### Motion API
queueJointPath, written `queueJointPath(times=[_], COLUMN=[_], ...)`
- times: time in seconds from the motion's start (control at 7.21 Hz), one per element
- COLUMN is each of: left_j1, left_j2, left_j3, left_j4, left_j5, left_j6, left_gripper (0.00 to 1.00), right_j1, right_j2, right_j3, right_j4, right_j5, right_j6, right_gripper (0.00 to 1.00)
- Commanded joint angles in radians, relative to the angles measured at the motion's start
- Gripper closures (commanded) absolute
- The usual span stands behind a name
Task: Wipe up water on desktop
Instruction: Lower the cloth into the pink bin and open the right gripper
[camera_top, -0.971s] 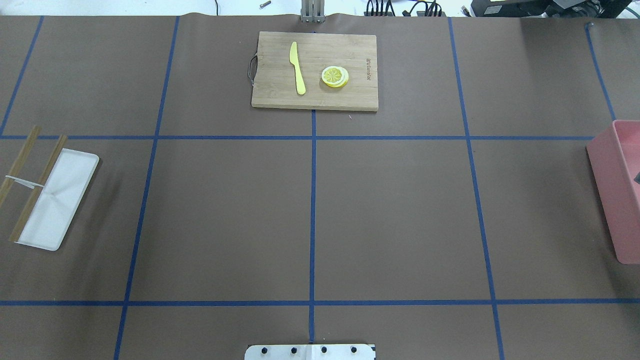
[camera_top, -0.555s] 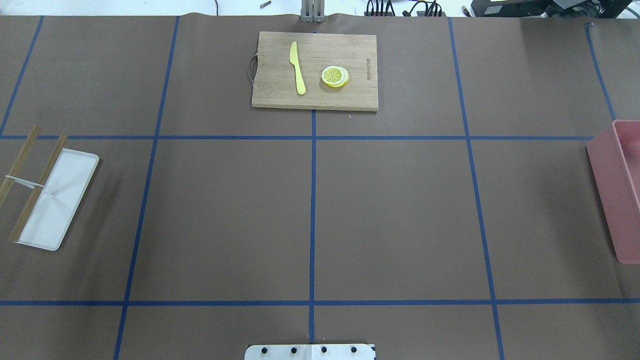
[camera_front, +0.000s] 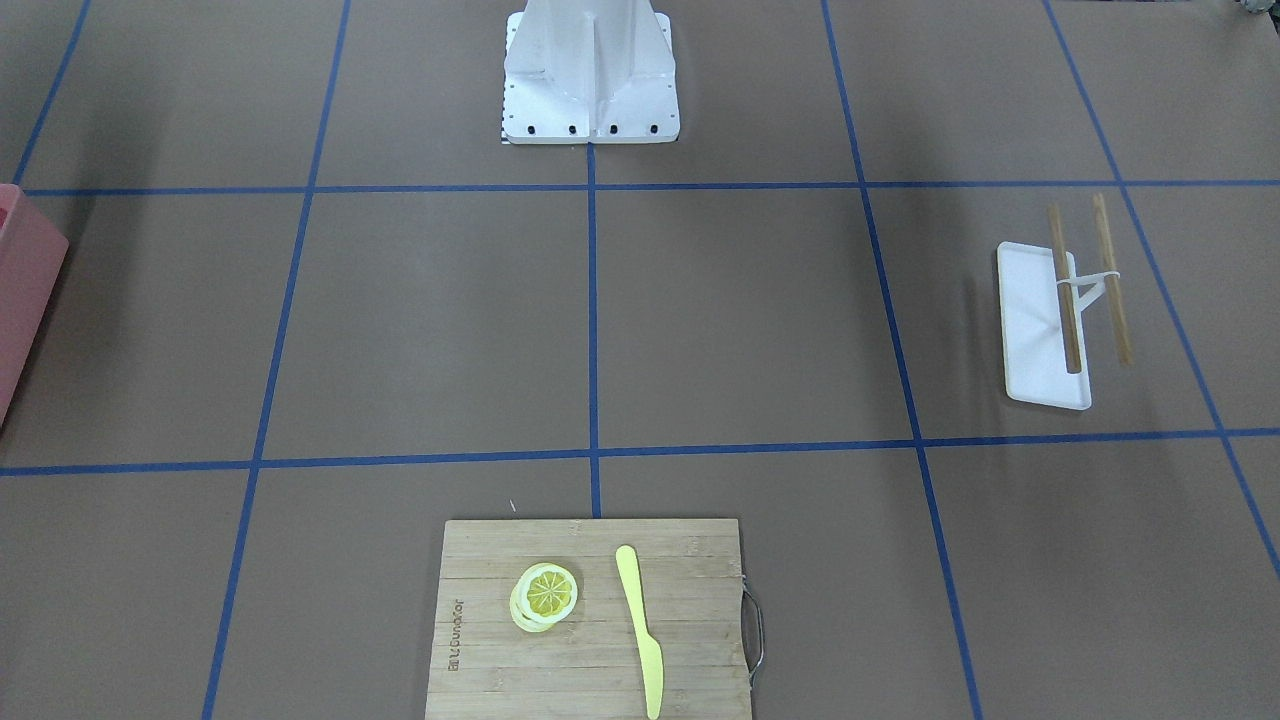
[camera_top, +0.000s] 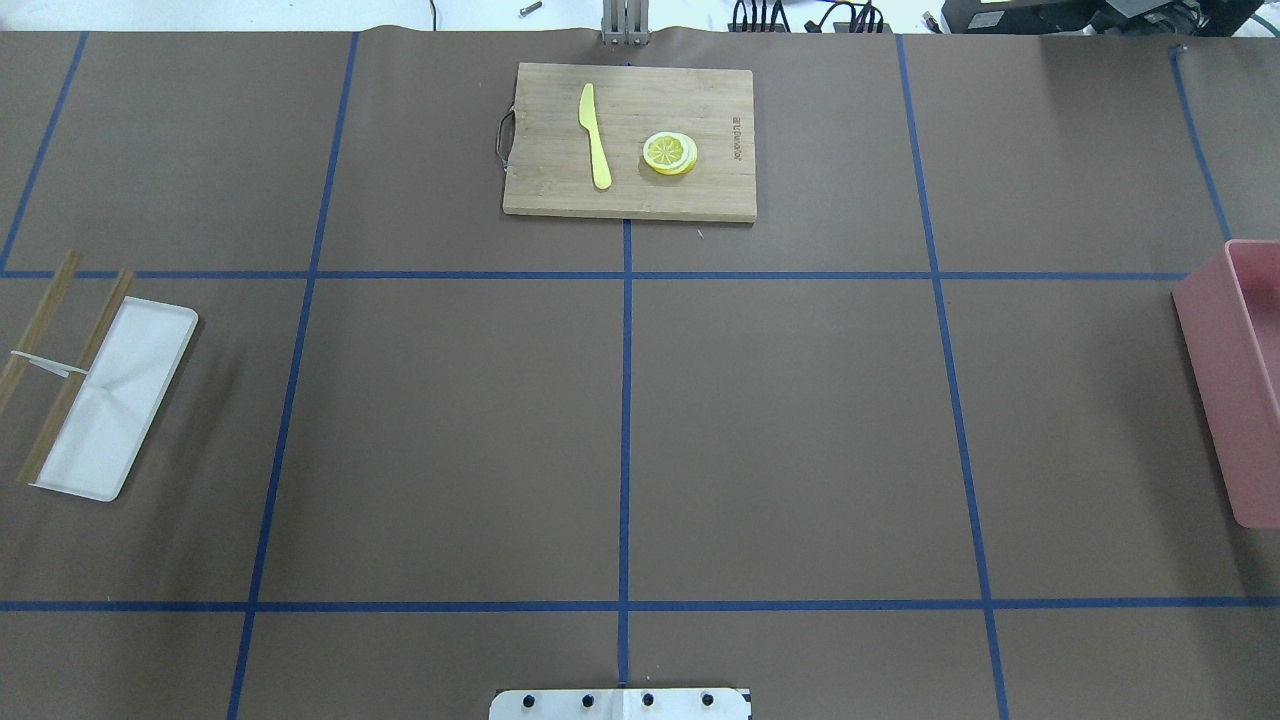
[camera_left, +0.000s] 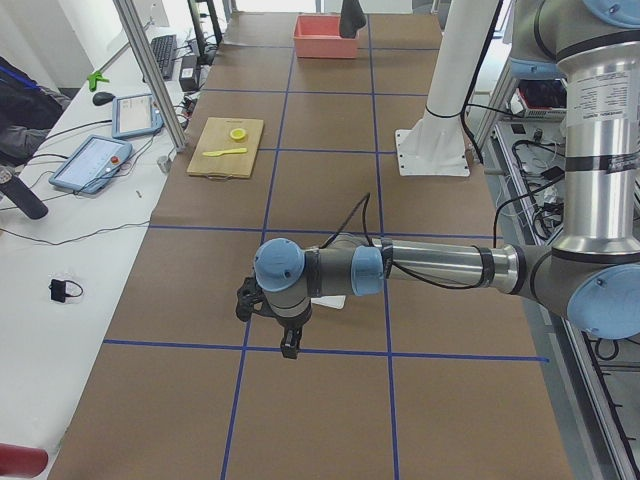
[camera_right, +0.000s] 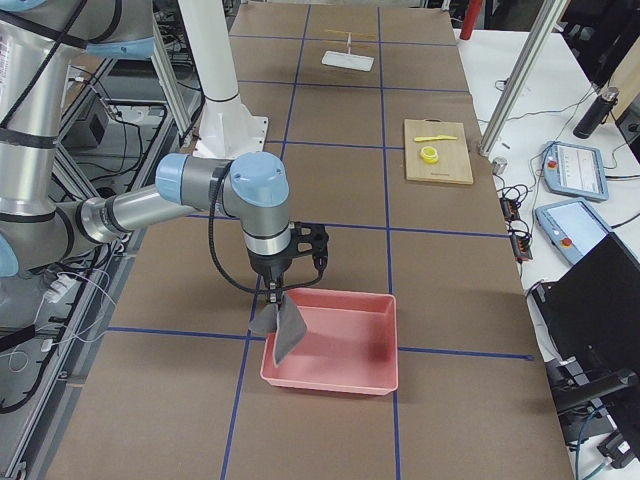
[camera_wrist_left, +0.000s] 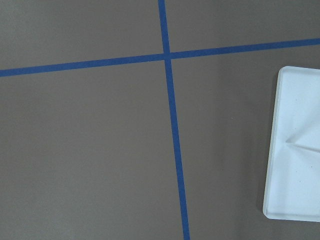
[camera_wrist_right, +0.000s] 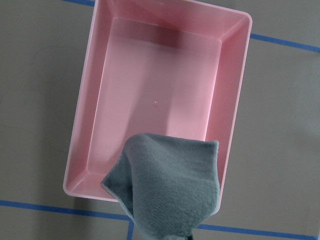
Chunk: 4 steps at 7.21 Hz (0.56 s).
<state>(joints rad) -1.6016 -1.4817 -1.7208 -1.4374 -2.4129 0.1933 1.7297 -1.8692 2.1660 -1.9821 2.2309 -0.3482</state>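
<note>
The brown desktop (camera_top: 800, 430) with blue tape lines shows no water in any view. In the exterior right view my right gripper (camera_right: 274, 296) hangs over the near-left corner of a pink bin (camera_right: 340, 340). A grey cloth (camera_right: 285, 335) dangles from it, lifted off the bin floor. The right wrist view shows the same cloth (camera_wrist_right: 170, 192) hanging above the bin (camera_wrist_right: 155, 95). My left gripper (camera_left: 290, 348) shows only in the exterior left view, high over the desktop beside a white tray (camera_wrist_left: 297, 150). I cannot tell whether it is open or shut.
A bamboo cutting board (camera_top: 700, 195) at the far middle carries a yellow knife (camera_top: 595, 135) and lemon slices (camera_top: 670, 153). The white tray (camera_top: 115, 400) with two wooden sticks (camera_top: 80, 370) lies at the left. The robot base (camera_front: 590, 80) stands at the middle of the near edge.
A small dark shape over the pink bin at the overhead view's right edge has gone out of that view. Nothing else on the desktop has moved.
</note>
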Motion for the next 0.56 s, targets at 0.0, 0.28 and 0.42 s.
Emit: queueJointPath(times=[0.0,0.28,0.42], left_j1=[0.000,0.000,0.000], left_j2=[0.000,0.000,0.000], left_j3=[0.000,0.001,0.001], left_j4=[0.000,-0.015,-0.017], left_j5=[0.000,0.000,0.000], left_j6=[0.000,-0.002,0.000], left_gripper=[0.02,0.02,0.02], right_j1=[-0.047,-0.074,-0.076], right_j2=[0.021,0.021,0.021], right_j3=[-0.024,-0.145,-0.150], right_j4=[0.017,0.185,0.201], right_j5=[0.003,0.003,0.009], right_j6=[0.034,0.035,0.037], right_gripper=[1.00,1.00,0.84])
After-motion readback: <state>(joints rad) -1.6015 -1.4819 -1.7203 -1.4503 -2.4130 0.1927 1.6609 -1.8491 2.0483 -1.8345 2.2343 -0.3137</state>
